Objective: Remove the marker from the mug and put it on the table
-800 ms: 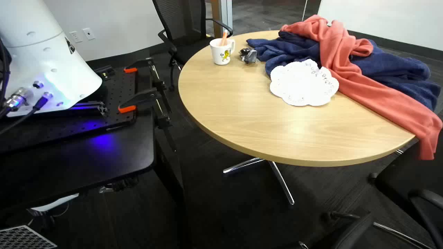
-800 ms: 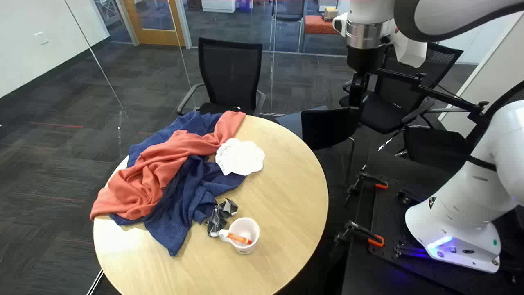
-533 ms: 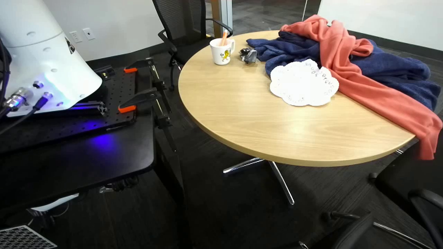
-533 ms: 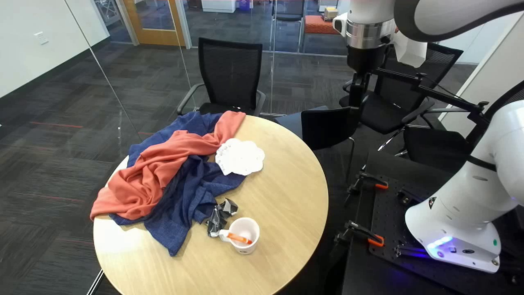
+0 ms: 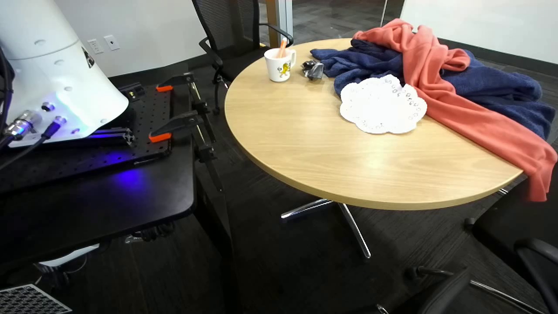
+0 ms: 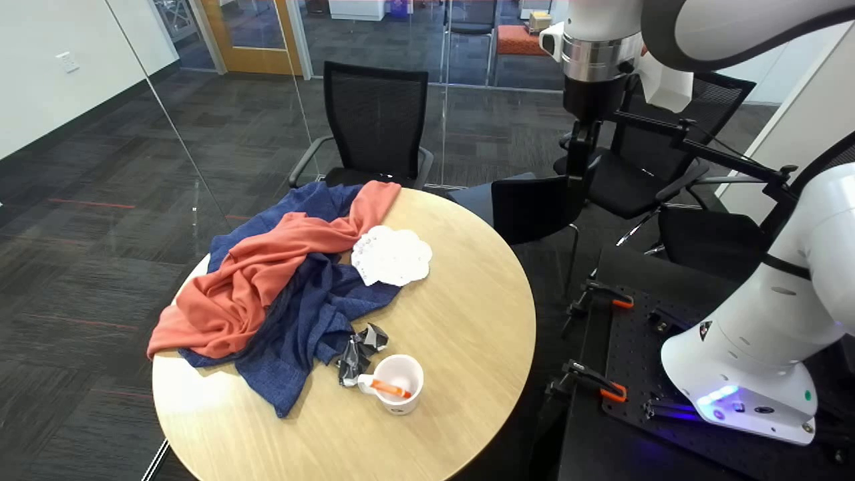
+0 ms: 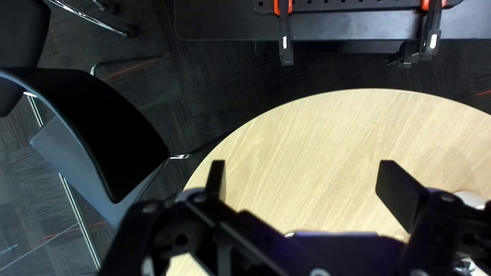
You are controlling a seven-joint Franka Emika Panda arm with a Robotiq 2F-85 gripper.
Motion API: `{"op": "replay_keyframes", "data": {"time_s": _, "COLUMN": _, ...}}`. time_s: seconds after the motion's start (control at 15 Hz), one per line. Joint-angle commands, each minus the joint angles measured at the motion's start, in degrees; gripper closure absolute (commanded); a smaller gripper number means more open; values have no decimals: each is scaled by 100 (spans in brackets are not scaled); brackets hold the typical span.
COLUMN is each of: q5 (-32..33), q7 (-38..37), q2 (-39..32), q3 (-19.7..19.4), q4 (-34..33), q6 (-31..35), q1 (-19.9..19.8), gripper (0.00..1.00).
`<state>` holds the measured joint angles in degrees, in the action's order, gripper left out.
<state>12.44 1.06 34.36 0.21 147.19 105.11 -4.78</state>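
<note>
We see the orange marker (image 5: 282, 49) leaning inside the white mug (image 5: 273, 70), its upper end sticking out the top in an exterior view. The mug stands upright on the worktop (image 5: 314, 148), just beside a crumpled black scrap (image 5: 314, 70). In the wrist view we find the end effector (image 7: 302, 176) released, its fingers (image 7: 397, 191) spread wide, with the worktop showing between them; it hangs well apart from the mug. We also see a scalloped white doily (image 5: 382, 107) and a coral cloth (image 5: 422, 61) draped over a navy cloth (image 5: 492, 83).

1 orange marker (image 6: 391, 388) leans in the white mug (image 5: 276, 66) on the table (image 5: 314, 152).
</note>
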Motion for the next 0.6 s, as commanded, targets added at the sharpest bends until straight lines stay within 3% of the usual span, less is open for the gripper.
{"op": "replay_keyframes", "data": {"time_s": 0.0, "q5": 12, "q7": 88, "q2": -142, "q3": 6, "q4": 139, "q6": 406, "q1": 268, "gripper": 0}}
{"op": "replay_keyframes", "data": {"time_s": 0.53, "q5": -470, "q7": -63, "q2": -614, "q3": 283, "q4": 784, "q6": 2345, "q1": 973, "gripper": 0}}
